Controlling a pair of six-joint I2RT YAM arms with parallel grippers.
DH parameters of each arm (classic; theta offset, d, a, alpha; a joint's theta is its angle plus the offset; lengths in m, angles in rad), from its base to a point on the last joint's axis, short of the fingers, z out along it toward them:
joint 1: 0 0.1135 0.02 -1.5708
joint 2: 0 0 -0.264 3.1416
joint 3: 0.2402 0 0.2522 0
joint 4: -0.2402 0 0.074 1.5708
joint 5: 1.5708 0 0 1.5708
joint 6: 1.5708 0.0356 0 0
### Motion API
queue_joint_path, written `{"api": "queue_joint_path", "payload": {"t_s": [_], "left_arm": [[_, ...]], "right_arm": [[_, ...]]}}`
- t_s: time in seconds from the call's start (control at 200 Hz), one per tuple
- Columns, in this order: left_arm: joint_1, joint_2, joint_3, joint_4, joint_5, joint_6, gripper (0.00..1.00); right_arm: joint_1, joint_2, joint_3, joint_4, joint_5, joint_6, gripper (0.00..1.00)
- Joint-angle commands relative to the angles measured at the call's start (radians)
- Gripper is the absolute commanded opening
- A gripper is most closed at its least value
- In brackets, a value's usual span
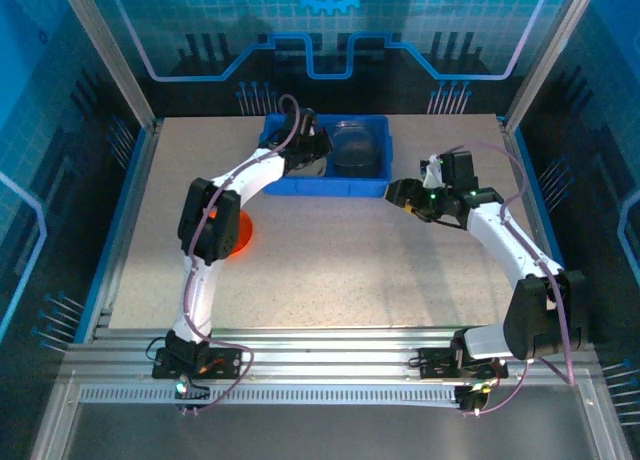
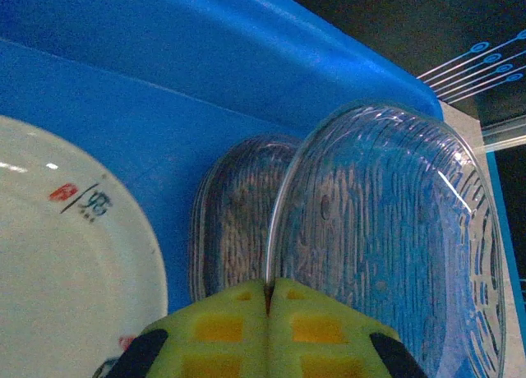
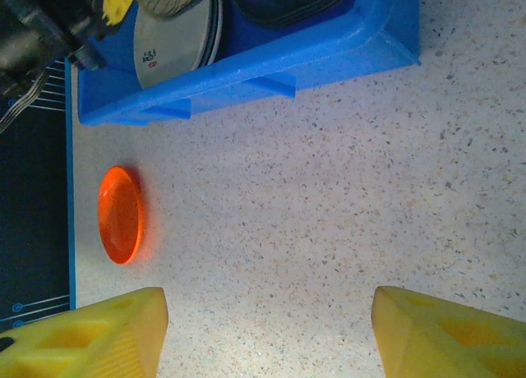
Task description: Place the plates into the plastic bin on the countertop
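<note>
1. Top view: the left arm reaches into the blue bin (image 1: 330,186), and the left gripper (image 1: 312,152) sits in the bin's left half. Its jaw state is not readable from this view.
2. Top view: a dark stack of plates (image 1: 356,148) fills the bin's right half. An orange plate (image 1: 241,238) lies flat on the countertop (image 1: 350,270), to the near left of the bin, partly hidden under the left arm.
3. Top view: the right gripper (image 1: 398,192) hangs just off the bin's right front corner with its fingers apart and nothing between them.
4. Left wrist view: the yellow pads (image 2: 320,329) are pressed together on the rim of a clear ribbed glass plate (image 2: 386,238). The plate stands on edge, tilted, directly ahead of the pads.
5. Left wrist view: a stack of glass plates lies flat in the bin below it. A cream plate (image 2: 66,263) with red and black marks lies to the left, apart from the pads.
6. Right wrist view: the two yellow fingers (image 3: 90,337) stand wide apart over bare countertop. The orange plate lies ahead and to the left, well apart from them. The bin lies beyond it, and the cream plate and the dark stack show inside.
</note>
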Motion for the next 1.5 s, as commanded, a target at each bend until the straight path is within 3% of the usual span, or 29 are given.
{"api": "queue_joint_path", "payload": {"t_s": [0.0, 0.125, 0.78, 0.895, 0.951, 1.126, 1.341, 1.491], "left_arm": [[-0.019, 0.064, 0.092, 0.033, -0.028, -0.032, 0.0], [-0.033, 0.127, 0.171, -0.012, -0.054, -0.022, 0.0], [-0.043, 0.187, 0.207, -0.08, -0.105, 0.014, 0.0], [-0.044, 0.203, 0.238, -0.104, -0.102, 0.018, 0.24], [-0.043, 0.204, 0.245, -0.105, -0.099, 0.019, 0.3], [-0.05, 0.19, 0.258, -0.115, -0.088, 0.034, 0.37], [-0.057, 0.101, 0.222, -0.134, -0.118, 0.07, 0.62], [-0.057, 0.046, 0.187, -0.147, -0.129, 0.092, 0.62]], "right_arm": [[-0.011, -0.026, -0.019, 0.005, -0.024, 0.007, 0.67], [-0.011, -0.028, -0.028, 0.01, -0.024, 0.009, 0.67], [-0.008, 0.006, -0.056, 0.063, -0.055, 0.02, 0.67], [-0.009, 0.005, -0.054, 0.067, -0.058, 0.021, 0.68], [-0.008, 0.003, -0.055, 0.068, -0.06, 0.021, 0.68], [0.002, -0.008, -0.054, 0.07, -0.066, 0.024, 0.68], [0.036, -0.047, -0.049, 0.041, -0.017, 0.009, 0.68], [0.057, -0.072, -0.031, 0.03, -0.001, -0.001, 0.67]]}}
